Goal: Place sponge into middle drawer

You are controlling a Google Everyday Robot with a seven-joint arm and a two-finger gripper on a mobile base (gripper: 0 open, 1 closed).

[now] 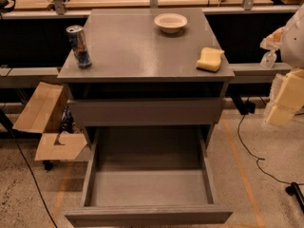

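Closest to me, the middle drawer [147,186] is pulled right out at 6 o'clock, its grey floor bare and the side walls low, so the drop looks easy. Just above it sits the other drawer's flat front [145,112].

Over at 9 o'clock, cardboard flaps [40,108] lie open on the floor beside the cabinet. Up on the bench [137,51], a tall can [79,46] stands upright near the 9 o'clock edge. It has blue and red print, but no word on it that I can read. At 12 o'clock is a white bowl [170,22], unmarked.

Now the sponge [210,59]: a pale yellow block lying flat at the bench's 4 o'clock corner, close to the edge and well apart from bowl and can. No label on it. I judge it light, soft and squashy, grippy rather than slick, and nothing to break. I'd come down from above and pinch across its short width at the middle, squeezing gently, since foam gives way.

My hand [278,109] hangs at 3 o'clock, off the bench's right side and apart from the sponge. It is wide open.
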